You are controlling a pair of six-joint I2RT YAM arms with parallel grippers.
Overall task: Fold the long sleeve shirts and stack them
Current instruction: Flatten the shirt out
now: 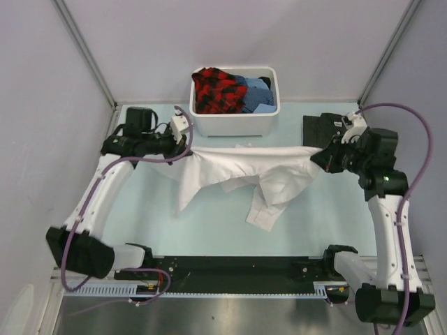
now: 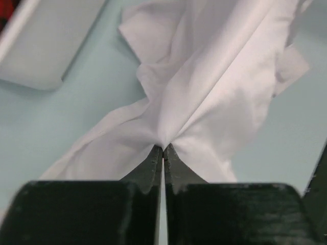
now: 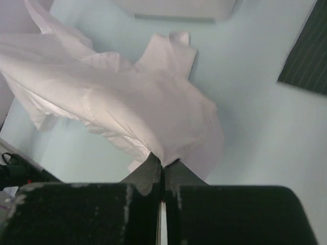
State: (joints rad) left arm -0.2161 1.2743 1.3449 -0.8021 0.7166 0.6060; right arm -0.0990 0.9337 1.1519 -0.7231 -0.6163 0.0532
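Note:
The large white shirt [image 1: 244, 167] hangs stretched between both grippers above the pale table, its lower part drooping onto the surface. My left gripper [image 1: 187, 148] is shut on its left edge; the left wrist view shows the cloth [image 2: 214, 87] pinched at the fingertips [image 2: 163, 148]. My right gripper [image 1: 316, 158] is shut on its right edge; the right wrist view shows the cloth [image 3: 127, 107] pinched at its tips [image 3: 163, 164]. The dark striped shirt [image 1: 323, 128] lies folded at the back right, also in the right wrist view [image 3: 306, 56].
A white plastic tub [image 1: 235, 123] stands at the back centre with red-black plaid and blue clothes inside; it shows in the left wrist view [image 2: 46, 41]. Grey walls enclose the table on three sides. A black rail [image 1: 237, 265] runs along the near edge.

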